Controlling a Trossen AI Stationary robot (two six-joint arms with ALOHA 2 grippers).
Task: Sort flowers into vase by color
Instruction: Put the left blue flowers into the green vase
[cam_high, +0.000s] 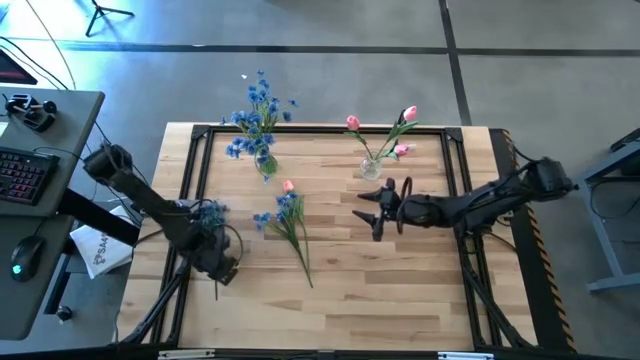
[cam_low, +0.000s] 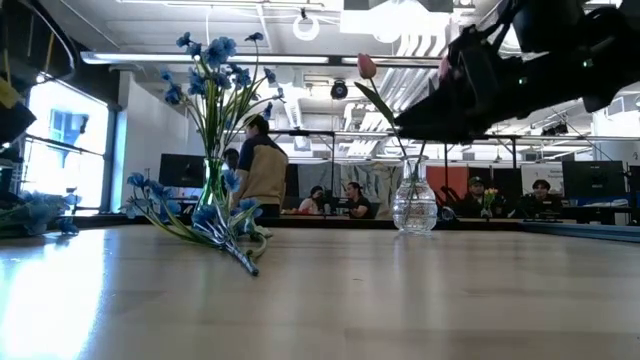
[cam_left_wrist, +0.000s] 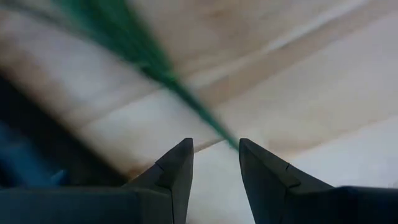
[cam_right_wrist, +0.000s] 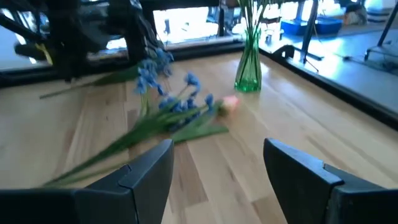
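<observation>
Lying loose mid-table are blue flowers (cam_high: 283, 215) and one pink bud (cam_high: 288, 186), between a green vase (cam_high: 265, 160) of blue blooms and a clear vase (cam_high: 372, 165) of pink ones. The left gripper (cam_high: 215, 262), at the table's left edge, is still part open around a blue stem (cam_high: 210, 212); the right gripper (cam_high: 372, 211) hovers released beside the clear vase.

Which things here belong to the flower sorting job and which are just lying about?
Job:
green vase with blue flowers
clear vase with pink tulips
loose flowers on the table
blue stem at the left gripper
right gripper, open

Lying about:
keyboard
mouse
paper
</observation>
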